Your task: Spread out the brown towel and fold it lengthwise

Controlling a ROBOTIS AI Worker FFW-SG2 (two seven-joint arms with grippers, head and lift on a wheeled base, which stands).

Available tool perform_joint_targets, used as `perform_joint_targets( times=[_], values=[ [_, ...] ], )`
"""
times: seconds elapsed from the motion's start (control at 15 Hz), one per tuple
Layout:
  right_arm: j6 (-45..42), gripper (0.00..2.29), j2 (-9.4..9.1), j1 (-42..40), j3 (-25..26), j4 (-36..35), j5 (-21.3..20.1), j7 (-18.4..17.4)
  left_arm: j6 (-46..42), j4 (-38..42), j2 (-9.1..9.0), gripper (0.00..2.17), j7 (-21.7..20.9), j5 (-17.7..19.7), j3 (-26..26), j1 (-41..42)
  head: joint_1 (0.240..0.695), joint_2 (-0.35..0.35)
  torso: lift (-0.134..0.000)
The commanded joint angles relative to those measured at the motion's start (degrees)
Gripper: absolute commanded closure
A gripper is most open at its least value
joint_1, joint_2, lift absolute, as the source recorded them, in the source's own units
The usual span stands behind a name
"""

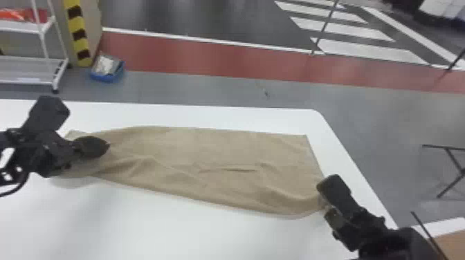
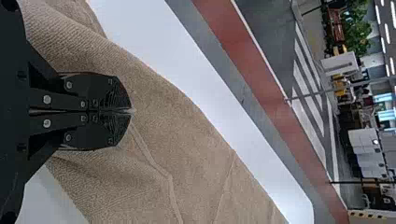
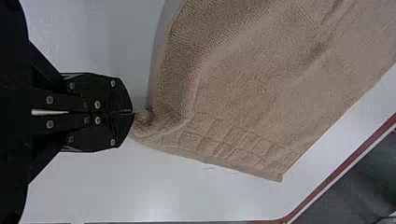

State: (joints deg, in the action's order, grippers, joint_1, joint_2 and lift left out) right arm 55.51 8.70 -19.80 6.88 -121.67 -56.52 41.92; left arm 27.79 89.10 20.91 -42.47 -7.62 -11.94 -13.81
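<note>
The brown towel (image 1: 214, 148) lies across the white table, long side running left to right, with creases along its middle and near edge. Over its left end is my left gripper (image 1: 108, 146). In the left wrist view the left gripper (image 2: 130, 111) has its fingers together, held above the towel (image 2: 187, 135); whether cloth is pinched between them is hard to tell. At the towel's near right corner is my right gripper (image 1: 322, 204). The right wrist view has the right gripper (image 3: 134, 112) closed on that bunched corner of the towel (image 3: 252, 84), beside its checked border.
The white table (image 1: 173, 235) has its right edge just past the towel and the right arm. Beyond it on the floor are a blue bin (image 1: 109, 76) and a white shelf rack (image 1: 27, 61) at the far left. Dark metal legs (image 1: 453, 162) stand at the right.
</note>
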Motion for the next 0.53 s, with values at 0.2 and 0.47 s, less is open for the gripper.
perform_joint_targets(
  times=[0.2,0.47],
  values=[
    [-0.18,1.35,0.53,1.0,0.68,0.82,0.8,0.01,-4.27,10.04,8.18,1.73,-21.16,19.22,21.52,11.88,0.695,-0.261,-0.124],
    [-0.18,1.35,0.7,1.44,0.85,0.47,0.97,0.18,-16.05,9.43,14.86,0.43,-31.01,18.51,26.97,20.84,0.695,-0.209,-0.124]
  ],
)
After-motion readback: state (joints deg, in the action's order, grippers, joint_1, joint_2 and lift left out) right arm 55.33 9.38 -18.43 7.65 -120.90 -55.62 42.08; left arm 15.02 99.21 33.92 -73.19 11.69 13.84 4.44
